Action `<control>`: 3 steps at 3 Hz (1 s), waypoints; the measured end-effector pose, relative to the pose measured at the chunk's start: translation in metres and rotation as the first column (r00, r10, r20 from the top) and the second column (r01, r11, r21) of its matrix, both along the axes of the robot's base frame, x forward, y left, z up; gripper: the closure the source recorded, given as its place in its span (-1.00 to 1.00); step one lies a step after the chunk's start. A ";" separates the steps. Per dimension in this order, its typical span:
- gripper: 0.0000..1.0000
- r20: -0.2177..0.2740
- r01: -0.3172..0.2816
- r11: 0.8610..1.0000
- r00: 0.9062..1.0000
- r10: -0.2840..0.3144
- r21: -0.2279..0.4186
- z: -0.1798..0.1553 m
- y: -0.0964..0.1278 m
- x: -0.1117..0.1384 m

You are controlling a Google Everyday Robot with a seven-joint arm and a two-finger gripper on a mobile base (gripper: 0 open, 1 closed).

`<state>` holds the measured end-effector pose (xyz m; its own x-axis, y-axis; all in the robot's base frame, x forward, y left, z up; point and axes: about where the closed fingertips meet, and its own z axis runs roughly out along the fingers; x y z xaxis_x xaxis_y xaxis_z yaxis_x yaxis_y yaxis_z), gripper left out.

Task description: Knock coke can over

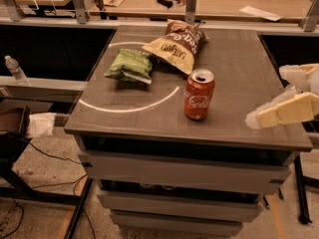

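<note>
Can (199,94) stands upright on the worktop (149,118), front and right of centre, apart from the green bag (130,64) and yellow bag (174,46). End effector (279,112) hovers at the right edge, well apart from the can; it is wide open. Suggest sweeping left and striking above mid-height so the can tips rather than slides. Arm is cut off by the frame, and height over the worktop is hard to judge.

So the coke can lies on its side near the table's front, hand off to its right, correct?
Not quite: the camera view shows the coke can standing upright near the front of the table, with the hand off to its right.
</note>
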<state>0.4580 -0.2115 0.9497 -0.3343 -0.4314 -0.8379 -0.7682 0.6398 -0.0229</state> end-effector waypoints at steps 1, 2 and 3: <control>-1.00 -0.004 0.031 0.999 1.000 -0.031 0.037 -0.006 0.010 -0.003; -1.00 0.031 0.059 0.994 0.998 -0.062 0.094 -0.021 0.025 -0.001; -1.00 0.099 0.052 0.990 0.993 -0.064 0.128 -0.029 0.034 0.008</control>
<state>0.4661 -0.1779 0.9205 -0.2652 -0.3039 -0.9150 -0.7273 0.6861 -0.0170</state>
